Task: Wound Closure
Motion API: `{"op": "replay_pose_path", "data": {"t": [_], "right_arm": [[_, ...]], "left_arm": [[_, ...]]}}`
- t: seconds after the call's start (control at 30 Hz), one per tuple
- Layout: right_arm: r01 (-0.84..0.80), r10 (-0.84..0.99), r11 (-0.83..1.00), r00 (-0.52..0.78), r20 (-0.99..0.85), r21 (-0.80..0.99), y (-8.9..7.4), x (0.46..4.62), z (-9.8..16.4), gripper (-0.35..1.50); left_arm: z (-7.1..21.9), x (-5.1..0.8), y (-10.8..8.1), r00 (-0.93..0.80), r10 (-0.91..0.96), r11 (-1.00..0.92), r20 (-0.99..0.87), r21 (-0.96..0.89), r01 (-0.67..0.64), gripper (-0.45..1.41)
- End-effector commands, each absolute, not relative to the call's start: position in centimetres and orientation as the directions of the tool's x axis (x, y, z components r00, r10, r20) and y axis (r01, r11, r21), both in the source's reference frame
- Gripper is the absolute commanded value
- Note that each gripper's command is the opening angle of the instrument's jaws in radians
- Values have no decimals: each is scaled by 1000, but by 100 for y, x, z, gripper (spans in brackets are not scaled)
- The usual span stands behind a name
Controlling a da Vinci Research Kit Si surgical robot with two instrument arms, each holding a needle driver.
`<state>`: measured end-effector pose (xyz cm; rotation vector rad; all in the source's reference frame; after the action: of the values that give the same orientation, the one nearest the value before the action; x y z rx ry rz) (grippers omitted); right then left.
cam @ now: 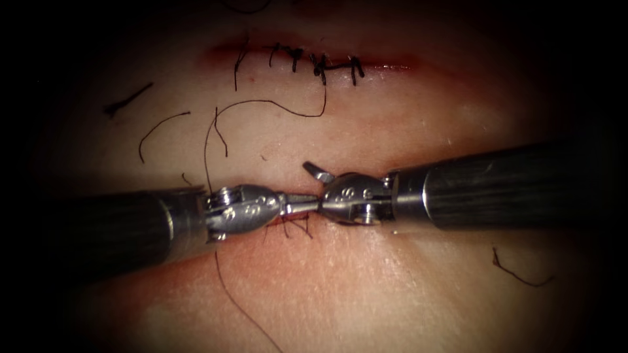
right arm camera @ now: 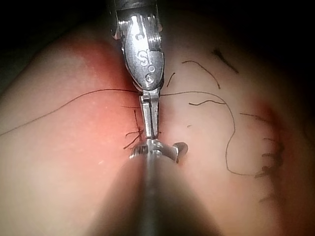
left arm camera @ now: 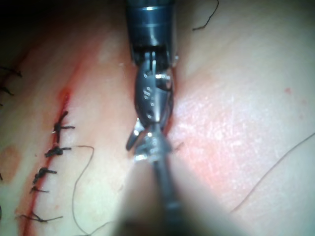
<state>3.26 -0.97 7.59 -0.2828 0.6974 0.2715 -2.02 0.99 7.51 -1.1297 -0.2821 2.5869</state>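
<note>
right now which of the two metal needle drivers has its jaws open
The right arm's metal needle driver: one jaw splays upward, clear of the other. The left arm's metal needle driver has both jaws pressed together, pointing at it.

I work at a surgical training bench: pale, fatty pork tissue (cam: 405,287) under me, its upper cut (cam: 314,62) closed with dark stitches.

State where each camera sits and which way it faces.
Endoscope: above and in front, facing the pale pork tissue; the silver left tool and right tool meet tip to tip.
Left wrist: looks along its own shaft, facing the right tool.
Right wrist: looks along its own shaft, facing the left tool.
Shared: both tools and the dark-stitched cut; what either tool holds cannot be told.
</note>
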Motion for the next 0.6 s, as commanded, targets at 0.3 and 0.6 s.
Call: {"op": "replay_pose_path", "data": {"t": [0.3,0.6], "right_arm": [[-298,128,941,750,-649,-158,-105,333,761,53],[-270,103,948,755,-647,-165,-108,330,756,-1]], "left_arm": [[758,-208,94,-644,350,-935,-680,-296,-194,-43],[758,-206,91,-645,347,-936,-681,-295,-193,-43]]}}
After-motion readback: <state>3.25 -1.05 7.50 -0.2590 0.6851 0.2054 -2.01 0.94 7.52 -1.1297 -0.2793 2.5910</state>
